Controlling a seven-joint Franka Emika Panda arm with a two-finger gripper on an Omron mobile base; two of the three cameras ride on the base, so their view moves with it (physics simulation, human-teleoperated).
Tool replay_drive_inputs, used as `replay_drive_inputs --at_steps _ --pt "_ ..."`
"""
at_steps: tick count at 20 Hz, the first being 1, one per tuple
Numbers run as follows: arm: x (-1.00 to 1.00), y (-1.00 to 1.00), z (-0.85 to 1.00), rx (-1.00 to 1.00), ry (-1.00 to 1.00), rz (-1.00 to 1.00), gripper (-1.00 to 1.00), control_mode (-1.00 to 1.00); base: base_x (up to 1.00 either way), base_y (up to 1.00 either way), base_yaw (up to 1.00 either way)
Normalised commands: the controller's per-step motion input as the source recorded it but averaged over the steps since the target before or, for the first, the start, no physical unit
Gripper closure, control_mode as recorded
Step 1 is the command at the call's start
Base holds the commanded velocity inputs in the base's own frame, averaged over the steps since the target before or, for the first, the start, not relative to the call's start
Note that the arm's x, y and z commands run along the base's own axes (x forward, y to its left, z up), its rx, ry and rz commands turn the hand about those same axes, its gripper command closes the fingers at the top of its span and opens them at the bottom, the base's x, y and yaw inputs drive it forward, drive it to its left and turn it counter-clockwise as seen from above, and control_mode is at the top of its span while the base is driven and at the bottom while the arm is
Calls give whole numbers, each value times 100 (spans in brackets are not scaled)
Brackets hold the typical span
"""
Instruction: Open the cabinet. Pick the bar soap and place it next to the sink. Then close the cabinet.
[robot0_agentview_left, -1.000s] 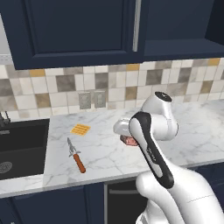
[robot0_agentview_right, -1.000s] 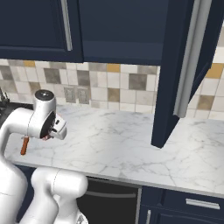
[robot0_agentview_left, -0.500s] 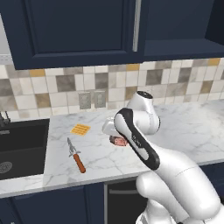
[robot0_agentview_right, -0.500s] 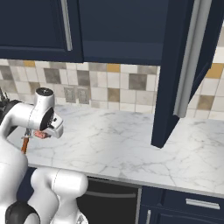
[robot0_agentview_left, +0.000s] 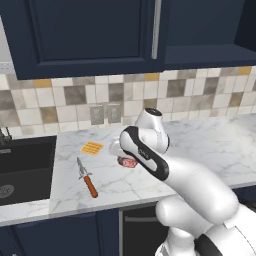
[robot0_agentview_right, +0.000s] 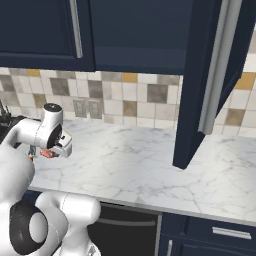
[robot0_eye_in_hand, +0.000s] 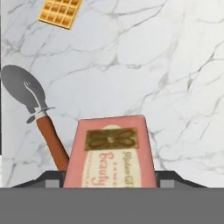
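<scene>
- the tool (robot0_agentview_left: 129, 161) is clamped on the bar soap (robot0_agentview_left: 128, 162), carrying it above the white marble counter (robot0_agentview_left: 210, 145); in the hand view the bar soap (robot0_eye_in_hand: 111, 154) sits between the two dark finger tips, its pinkish printed face turned to the camera.
- in the left base view the soap hangs under the bent white wrist, above the counter's middle, right of the orange-handled pizza cutter and nearer than the flat orange ridged square (robot0_agentview_left: 91, 148).
- the pizza cutter lies flat on the counter, blade pointing far-left, handle towards the near edge; in the hand view its blade (robot0_eye_in_hand: 24, 92) and brown handle show just left of the soap.
- the orange square (robot0_eye_in_hand: 60, 12) lies apart from the pizza cutter, close to the sink side.
- the dark sink (robot0_agentview_left: 20, 172) is recessed at the left end of the counter, well apart from the soap, with a round metal drain in it.
- in the right base view the cabinet (robot0_agentview_right: 210, 80) stands open, its navy door swung out over the right part of the counter, long silver bar handle along its edge.
- the wider navy door (robot0_agentview_left: 85, 32) on the left is closed.
- a tiled backsplash (robot0_agentview_left: 175, 92) runs behind the counter.
</scene>
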Motion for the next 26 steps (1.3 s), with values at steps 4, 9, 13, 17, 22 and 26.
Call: replay_drive_inputs --at_steps 4,9,13,17,22,26 --pt "3 25 -13 0 0 0 100 -100 0 0 0" --pt "24 18 -7 0 0 0 100 -100 0 0 0" --pt "42 21 -8 0 0 6 100 -100 0 0 0" --pt "50 27 -11 0 0 16 100 -100 0 0 0" --pt "45 14 -6 0 0 21 100 -100 0 0 0" --pt "22 23 -3 0 0 18 100 -100 0 0 0"
